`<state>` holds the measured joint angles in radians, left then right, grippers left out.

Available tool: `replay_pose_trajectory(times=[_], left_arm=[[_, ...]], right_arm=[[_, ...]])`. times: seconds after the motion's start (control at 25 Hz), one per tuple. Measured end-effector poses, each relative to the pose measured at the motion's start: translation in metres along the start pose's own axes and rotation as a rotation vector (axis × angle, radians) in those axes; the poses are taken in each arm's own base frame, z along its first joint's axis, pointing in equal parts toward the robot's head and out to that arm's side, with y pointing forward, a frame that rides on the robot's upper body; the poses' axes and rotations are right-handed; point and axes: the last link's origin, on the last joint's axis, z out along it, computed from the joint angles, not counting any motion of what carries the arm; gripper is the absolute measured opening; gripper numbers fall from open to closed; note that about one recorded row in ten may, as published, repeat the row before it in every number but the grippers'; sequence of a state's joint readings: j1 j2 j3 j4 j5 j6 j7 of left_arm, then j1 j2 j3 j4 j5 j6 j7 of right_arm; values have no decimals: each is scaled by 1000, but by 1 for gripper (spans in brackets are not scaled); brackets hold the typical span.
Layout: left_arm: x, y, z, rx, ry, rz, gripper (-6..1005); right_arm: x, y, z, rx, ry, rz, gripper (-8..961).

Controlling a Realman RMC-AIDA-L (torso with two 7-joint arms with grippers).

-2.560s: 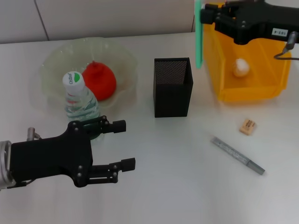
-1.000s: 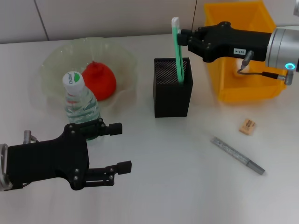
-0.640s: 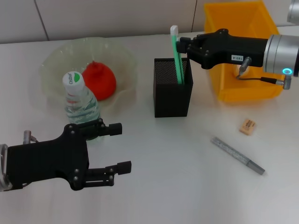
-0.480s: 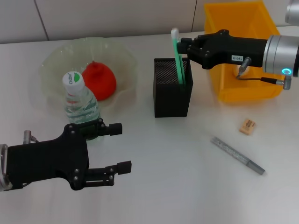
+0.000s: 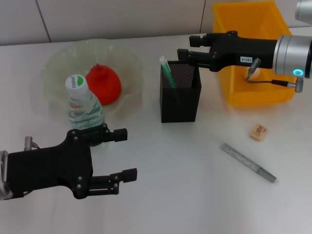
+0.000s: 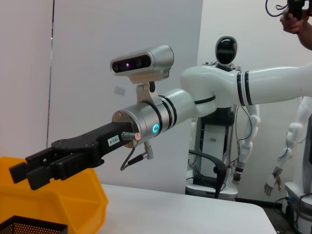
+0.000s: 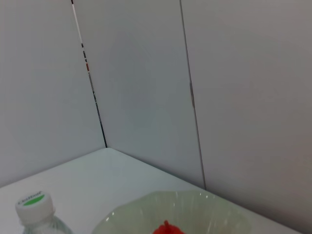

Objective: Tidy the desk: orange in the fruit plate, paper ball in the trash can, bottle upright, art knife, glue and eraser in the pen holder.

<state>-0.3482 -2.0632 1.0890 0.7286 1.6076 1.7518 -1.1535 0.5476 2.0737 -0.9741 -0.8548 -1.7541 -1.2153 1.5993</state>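
The green glue stick (image 5: 167,72) leans inside the black mesh pen holder (image 5: 180,100), against its left side. My right gripper (image 5: 188,46) is open and empty just above the holder's back rim; it also shows in the left wrist view (image 6: 28,171). The orange (image 5: 104,84) lies in the clear fruit plate (image 5: 58,66). The bottle (image 5: 82,105) stands upright at the plate's front edge. The eraser (image 5: 258,132) and the grey art knife (image 5: 247,162) lie on the table at the right. My left gripper (image 5: 125,155) is open and empty, well above the table at the front left.
The yellow trash can (image 5: 253,97) stands at the back right, behind my right arm; the arm hides its inside. The right wrist view shows the bottle cap (image 7: 33,202), the plate's rim (image 7: 195,202) and a wall behind.
The right gripper lowered the glue stick into the pen holder and opened. The stick has dropped in and tipped to the left side. The left arm has not moved.
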Motion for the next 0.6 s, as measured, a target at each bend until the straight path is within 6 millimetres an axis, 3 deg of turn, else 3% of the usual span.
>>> replay_pose_trajectory(times=[0.2, 0.32, 0.6], left_arm=[[0, 0, 0, 1, 0, -1, 802], [-1, 1, 0, 2, 1, -3, 802], [0, 0, 1, -1, 1, -1, 802]], right_arm=[[-10, 0, -3, 3, 46, 3, 405], [-17, 1, -7, 5, 50, 8, 664], [-33, 7, -18, 27, 174, 7, 758]])
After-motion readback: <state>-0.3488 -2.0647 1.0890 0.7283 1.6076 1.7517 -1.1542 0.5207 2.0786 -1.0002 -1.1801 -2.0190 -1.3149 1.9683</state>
